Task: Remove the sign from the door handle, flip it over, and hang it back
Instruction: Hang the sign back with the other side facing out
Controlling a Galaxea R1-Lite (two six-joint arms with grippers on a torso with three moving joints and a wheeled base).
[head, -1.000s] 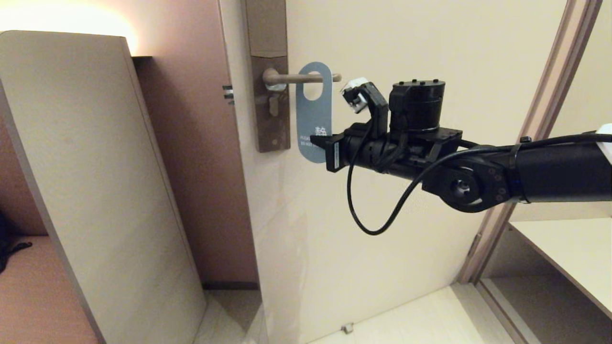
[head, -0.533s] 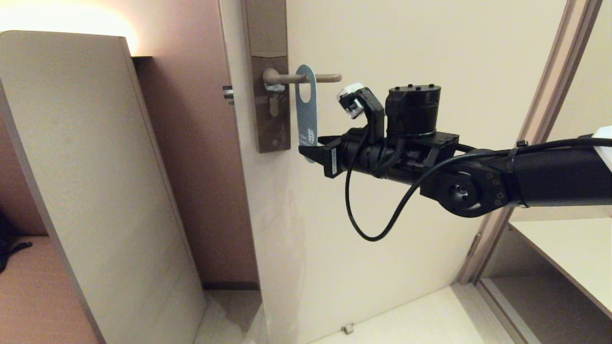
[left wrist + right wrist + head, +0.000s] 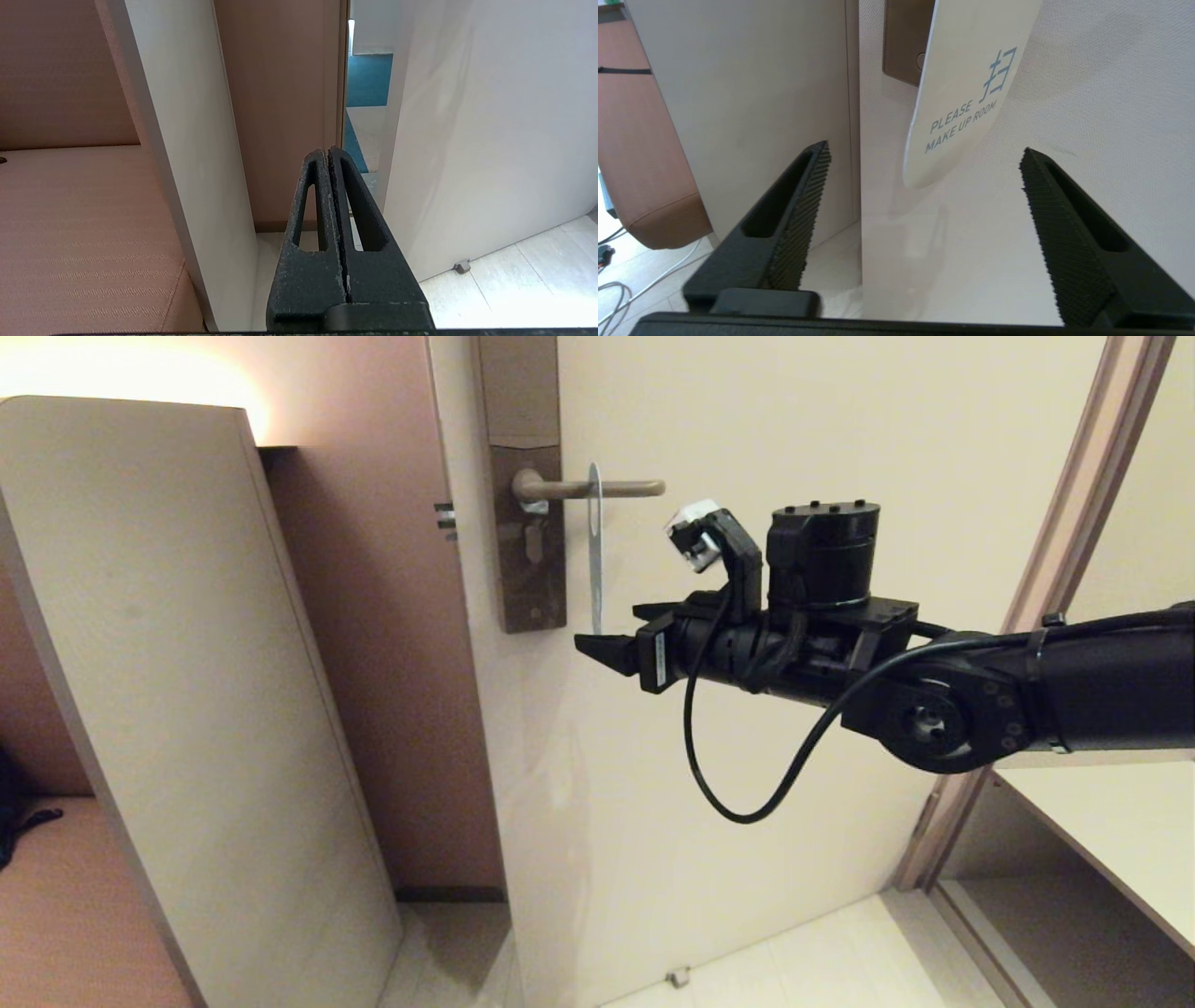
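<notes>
The sign hangs on the door handle, edge-on to me, its white "MAKE UP ROOM" face toward the right gripper. That gripper sits just below the sign's lower end, jaws spread wide, holding nothing. The grasp isn't made yet, I'd say; next it must rise and pinch the card's bottom. The left gripper rests low, pressed closed and empty.
</notes>
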